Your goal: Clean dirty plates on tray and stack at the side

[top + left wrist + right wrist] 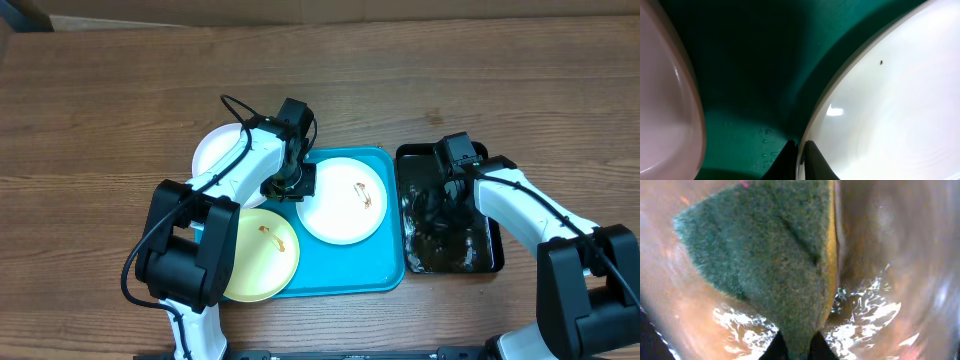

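Turquoise tray (386, 272): left gripper (801, 152) pinches rim of white plate (343, 205); right gripper (796, 347) clenches sponge (765, 255) over black tray (488, 252)

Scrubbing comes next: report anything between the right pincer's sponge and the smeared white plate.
Only the left wall of the black tray and the right rim of the turquoise tray lie between the sponge and the white plate. The left pincer grips its far edge, off that path.
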Controlling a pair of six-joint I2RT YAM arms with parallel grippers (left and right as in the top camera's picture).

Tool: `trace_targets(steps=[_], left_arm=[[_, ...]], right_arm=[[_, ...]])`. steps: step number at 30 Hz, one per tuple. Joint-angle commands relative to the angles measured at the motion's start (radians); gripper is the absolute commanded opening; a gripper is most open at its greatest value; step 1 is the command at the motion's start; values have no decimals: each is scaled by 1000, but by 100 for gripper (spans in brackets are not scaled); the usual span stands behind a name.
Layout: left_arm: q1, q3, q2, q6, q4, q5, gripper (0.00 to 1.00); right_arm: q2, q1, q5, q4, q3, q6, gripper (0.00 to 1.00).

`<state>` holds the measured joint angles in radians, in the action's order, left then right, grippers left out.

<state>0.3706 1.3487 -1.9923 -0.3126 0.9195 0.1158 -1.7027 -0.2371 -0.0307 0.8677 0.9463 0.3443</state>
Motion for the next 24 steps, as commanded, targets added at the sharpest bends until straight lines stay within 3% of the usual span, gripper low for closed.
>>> trace_targets(steps=[1, 6, 19, 21, 22, 23, 24], left_arm=[[-4, 4, -16, -10, -1, 8, 10], [-4, 4, -16, -10, 10, 8, 11], [-4, 4, -16, -10, 13, 8, 11], [-4, 4, -16, -10, 11, 8, 11], [-4, 4, -16, -10, 11, 8, 11], [-4, 4, -16, -10, 11, 8, 11], [-4, 4, -16, -10, 11, 8, 11]], right_arm=[[-8, -3, -11, 45, 81, -4, 76], [-9, -3, -23, -9, 121, -3, 89], [-12, -3, -93, -189, 24, 1, 83], [-12, -3, -92, -230, 1, 1, 71], [-12, -3, -92, -243, -5, 2, 52], [-12, -3, -92, -256, -6, 1, 24], [-12, -3, -92, -262, -6, 1, 10]])
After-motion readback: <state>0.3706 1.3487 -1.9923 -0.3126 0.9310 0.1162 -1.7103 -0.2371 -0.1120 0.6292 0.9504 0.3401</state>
